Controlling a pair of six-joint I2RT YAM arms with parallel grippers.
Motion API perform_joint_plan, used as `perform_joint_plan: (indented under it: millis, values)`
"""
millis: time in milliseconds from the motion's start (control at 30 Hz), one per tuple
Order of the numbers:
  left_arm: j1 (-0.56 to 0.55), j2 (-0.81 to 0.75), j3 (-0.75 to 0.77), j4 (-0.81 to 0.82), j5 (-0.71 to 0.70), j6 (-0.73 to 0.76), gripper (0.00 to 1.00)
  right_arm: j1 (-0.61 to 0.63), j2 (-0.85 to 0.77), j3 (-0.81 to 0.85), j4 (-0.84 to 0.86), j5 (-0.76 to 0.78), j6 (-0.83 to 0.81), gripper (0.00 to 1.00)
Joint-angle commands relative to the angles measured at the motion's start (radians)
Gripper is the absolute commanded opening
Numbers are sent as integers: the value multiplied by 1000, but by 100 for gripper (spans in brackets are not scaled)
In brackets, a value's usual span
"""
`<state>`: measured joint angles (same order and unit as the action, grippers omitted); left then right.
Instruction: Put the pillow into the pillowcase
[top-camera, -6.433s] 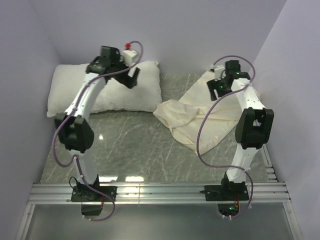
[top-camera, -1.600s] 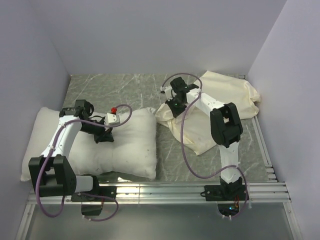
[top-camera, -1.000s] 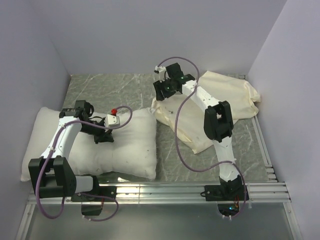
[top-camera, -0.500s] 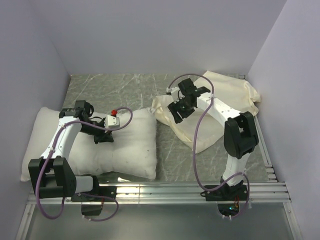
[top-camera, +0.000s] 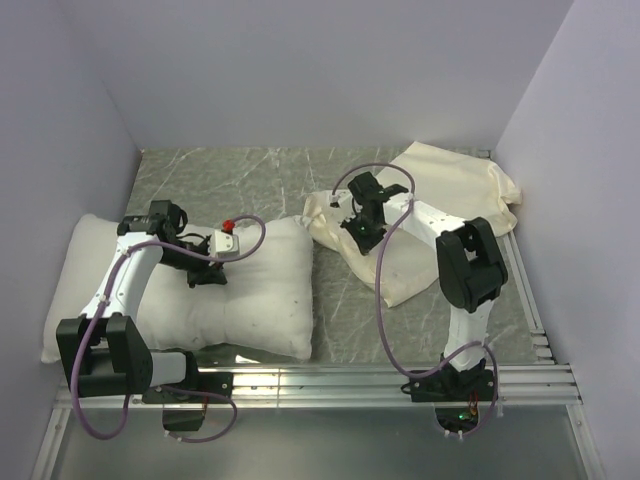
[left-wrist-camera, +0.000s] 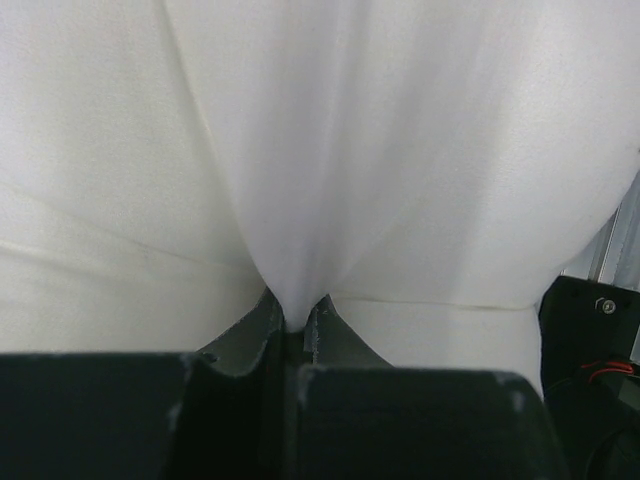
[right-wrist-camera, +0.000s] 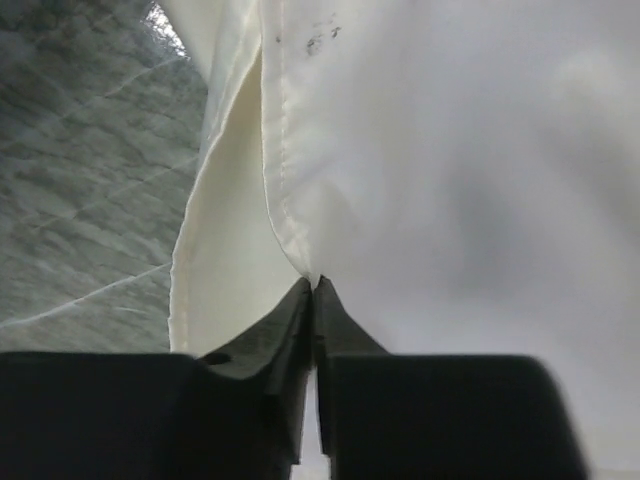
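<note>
The plump white pillow (top-camera: 255, 290) lies at the near left of the table. My left gripper (top-camera: 205, 272) rests on its top, shut on a pinched fold of the pillow (left-wrist-camera: 350, 150) cloth, with the left gripper (left-wrist-camera: 297, 315) jaws nearly together. The cream pillowcase (top-camera: 450, 190) lies crumpled at the right, its left edge close to the pillow. My right gripper (top-camera: 362, 232) sits at that edge. In the right wrist view the right gripper (right-wrist-camera: 314, 285) is shut on the stitched hem of the pillowcase (right-wrist-camera: 450, 150), with a lower layer showing to the left.
The grey marbled table top (top-camera: 240, 180) shows bare behind the pillow, and again as table top (right-wrist-camera: 90, 150) left of the hem. Lilac walls (top-camera: 300, 70) close in the back and sides. An aluminium rail (top-camera: 320, 382) with both arm bases runs along the near edge.
The right gripper dropped onto the pillowcase's left edge and went from open to shut on the hem. The left arm and pillow have barely moved over the last second.
</note>
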<state>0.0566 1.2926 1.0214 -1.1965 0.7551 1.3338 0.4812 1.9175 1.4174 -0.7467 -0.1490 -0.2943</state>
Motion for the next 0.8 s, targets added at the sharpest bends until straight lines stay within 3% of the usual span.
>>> perform_joint_plan:
  millis: [0,167,300,500,667,767]
  values:
    - [-1,-10,22,-75,-69,44,0,-12,-67,5,33,26,21,0]
    - [-50,0,75,-90,-30,12,0,-39,-152,0,46,-53,82,0]
    - [-205,8,138,-100,-7,-47,0,-102,-276,-26,86,-128,156,0]
    - [-334,48,200,-37,51,-157,0,-136,-388,-72,110,-219,184,0]
    - [-374,94,288,-66,90,-183,0,-135,-436,-135,95,-212,133,0]
    - [-371,76,318,-113,58,-167,0,-133,-364,-149,11,-202,80,0]
